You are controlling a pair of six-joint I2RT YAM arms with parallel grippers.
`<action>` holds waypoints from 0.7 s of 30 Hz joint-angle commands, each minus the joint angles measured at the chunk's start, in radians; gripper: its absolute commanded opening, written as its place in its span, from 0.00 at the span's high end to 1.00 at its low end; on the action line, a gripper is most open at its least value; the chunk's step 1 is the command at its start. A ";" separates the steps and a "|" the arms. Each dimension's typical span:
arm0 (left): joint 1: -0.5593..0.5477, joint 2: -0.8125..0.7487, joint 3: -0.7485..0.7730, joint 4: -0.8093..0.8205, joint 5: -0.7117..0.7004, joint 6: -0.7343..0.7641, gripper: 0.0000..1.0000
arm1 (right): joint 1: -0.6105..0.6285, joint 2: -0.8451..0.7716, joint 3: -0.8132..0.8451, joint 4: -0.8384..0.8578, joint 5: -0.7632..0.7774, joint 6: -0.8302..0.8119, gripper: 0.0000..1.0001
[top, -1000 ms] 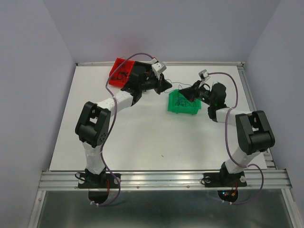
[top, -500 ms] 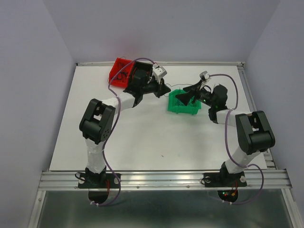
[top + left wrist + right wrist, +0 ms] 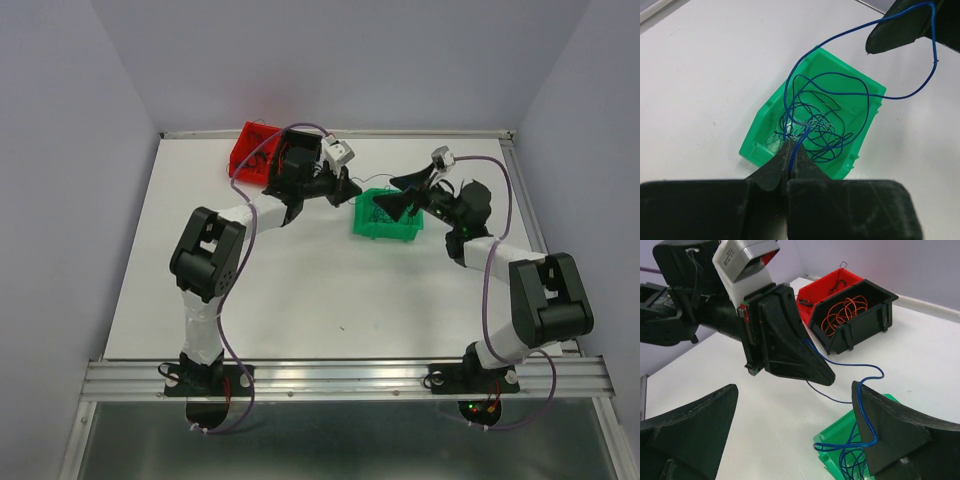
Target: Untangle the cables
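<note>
Left hand [image 3: 790,159]: closed; the two fingertips are pressed together and pinch one blue cable [image 3: 900,98] between them.
Left hand position: raised above the near edge of the green bin [image 3: 757,145], tips pointing towards the bin.
Right hand [image 3: 794,386]: open; fingers [image 3: 690,430] spread wide apart, nothing held between them.
Right hand position: above the far right side of the green bin, facing the left hand; the two hands are near each other but apart.
Blue cable, route: leaves the left hand's pinch, rises in a wide loop clear of the bin, passes close beside one finger of the right hand, then drops back into the green bin. Whether it touches that finger cannot be told.
Tangle of blue cables [image 3: 815,127]: lies inside the green bin, many thin loops crossing one another; the pinched strand runs into this mass.
Green bin, location: on the white surface [image 3: 300,280], between the two arms.
Black bin [image 3: 860,325]: stands behind the left hand and holds coiled orange cables [image 3: 842,310].
Red bin [image 3: 815,297]: just beside the black bin, on its far side near the back left of the surface; a few dark cables [image 3: 837,285] lie in it.
</note>
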 commanded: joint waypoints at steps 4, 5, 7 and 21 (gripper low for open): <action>-0.064 -0.007 0.034 0.026 -0.002 0.045 1.00 | -0.051 -0.048 0.000 -0.112 0.082 0.092 0.00; -0.068 -0.008 0.031 0.023 -0.003 0.049 1.00 | -0.057 -0.043 -0.003 -0.131 0.117 0.093 0.00; -0.082 -0.014 0.028 0.021 -0.016 0.065 1.00 | -0.058 -0.049 0.007 -0.198 0.213 0.084 0.00; -0.099 -0.051 0.030 0.004 -0.095 0.103 1.00 | -0.058 -0.037 0.063 -0.393 0.278 0.027 0.00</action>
